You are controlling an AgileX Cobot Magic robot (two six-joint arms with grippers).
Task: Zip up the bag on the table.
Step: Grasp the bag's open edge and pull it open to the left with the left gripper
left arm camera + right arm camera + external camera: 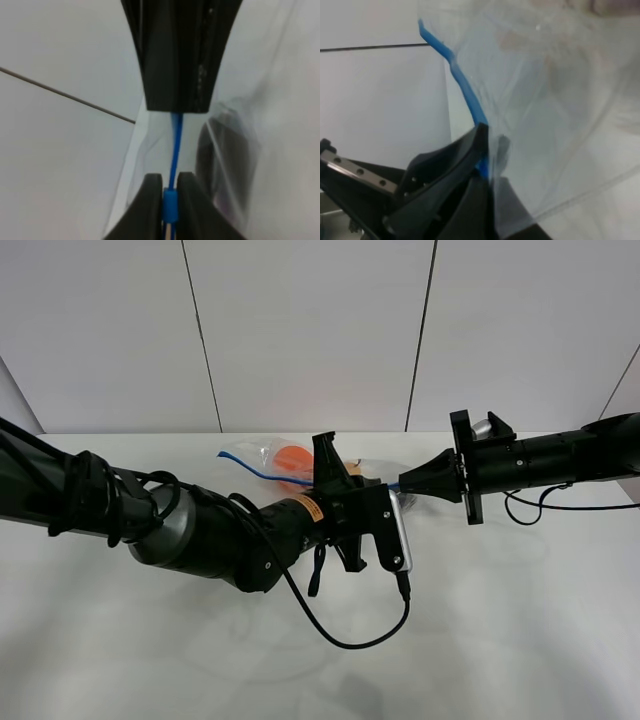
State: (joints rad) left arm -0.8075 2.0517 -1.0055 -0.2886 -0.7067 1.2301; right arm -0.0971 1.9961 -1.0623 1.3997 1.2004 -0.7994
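Note:
The clear bag (268, 454) lies at the back middle of the white table (520, 620), an orange (292, 457) showing through it. Its blue zipper strip (250, 468) runs right to both grippers. My left gripper (378, 486) is shut on the strip at the blue slider (170, 205). My right gripper (408, 483) faces it tip to tip and is shut on the strip's end. In the left wrist view my left gripper (170, 200) pinches the strip below the right gripper (175, 100); a dark eggplant (220, 165) shows inside. The right wrist view shows the strip (465, 90) curving away from the right gripper (492, 200).
A black cable (350, 635) loops from my left wrist onto the table in front. The grey panelled wall (310, 330) stands right behind the table's back edge. Another cable (530, 512) hangs under the right arm.

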